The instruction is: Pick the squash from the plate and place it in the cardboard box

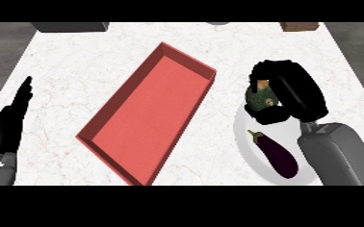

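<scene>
Right hand [293,92] curled round squash [262,96], holding it at far edge of white plate [245,139]. Eggplant [276,154] on plate, nearer than hand. Red box [149,113] left of hand, apart. Left hand [14,120] open, fingers straight, resting at view's left edge.

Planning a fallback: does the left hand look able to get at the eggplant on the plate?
Probably not. The left hand rests at the far left edge; the red box lies between it and the eggplant.
</scene>
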Action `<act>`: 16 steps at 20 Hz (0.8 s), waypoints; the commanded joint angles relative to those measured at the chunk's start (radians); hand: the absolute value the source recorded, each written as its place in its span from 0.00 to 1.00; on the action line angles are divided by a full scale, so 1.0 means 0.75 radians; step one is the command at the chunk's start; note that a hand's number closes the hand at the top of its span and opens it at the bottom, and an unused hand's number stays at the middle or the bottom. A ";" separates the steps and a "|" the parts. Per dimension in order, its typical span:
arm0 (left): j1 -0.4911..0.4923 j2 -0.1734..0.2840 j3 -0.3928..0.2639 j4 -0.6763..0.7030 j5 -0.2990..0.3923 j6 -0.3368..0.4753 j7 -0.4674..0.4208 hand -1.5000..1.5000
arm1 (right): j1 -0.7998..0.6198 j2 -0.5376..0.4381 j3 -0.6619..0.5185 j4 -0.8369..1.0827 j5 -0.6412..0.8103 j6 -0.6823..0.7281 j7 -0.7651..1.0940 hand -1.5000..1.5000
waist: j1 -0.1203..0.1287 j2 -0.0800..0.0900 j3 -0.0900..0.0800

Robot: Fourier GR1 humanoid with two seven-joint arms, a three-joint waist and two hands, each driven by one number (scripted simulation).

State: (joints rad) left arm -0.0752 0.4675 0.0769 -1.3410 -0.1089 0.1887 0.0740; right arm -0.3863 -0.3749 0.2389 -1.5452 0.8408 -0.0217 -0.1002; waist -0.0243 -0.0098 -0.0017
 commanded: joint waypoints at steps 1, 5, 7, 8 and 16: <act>-0.002 -0.032 -0.032 -0.051 -0.015 -0.016 0.053 0.50 | -0.026 0.083 0.057 -0.250 -0.021 0.151 0.164 1.00 | 0.024 0.006 0.002; 0.056 -0.059 -0.043 -0.118 -0.051 0.016 0.049 0.50 | -0.151 0.250 0.079 -0.207 -0.059 0.221 0.299 1.00 | 0.043 0.009 0.002; 0.012 -0.007 0.013 -0.051 -0.005 -0.056 0.016 0.50 | -0.255 0.316 0.060 -0.221 -0.094 0.293 0.397 1.00 | 0.041 0.010 0.002; 0.028 -0.035 -0.004 -0.034 -0.021 -0.036 -0.006 0.50 | -0.308 0.391 0.063 -0.135 -0.100 0.264 0.422 1.00 | 0.049 0.012 0.001; -0.120 -0.056 0.026 0.147 -0.061 -0.033 -0.056 0.50 | -0.557 0.497 0.145 0.201 -0.235 0.029 0.623 1.00 | 0.054 0.022 0.001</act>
State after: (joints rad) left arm -0.1055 0.4274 0.0790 -1.3288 -0.1467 0.1678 0.0714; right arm -0.7269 -0.0319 0.3196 -1.5313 0.7236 0.1046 0.3212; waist 0.0128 0.0012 -0.0008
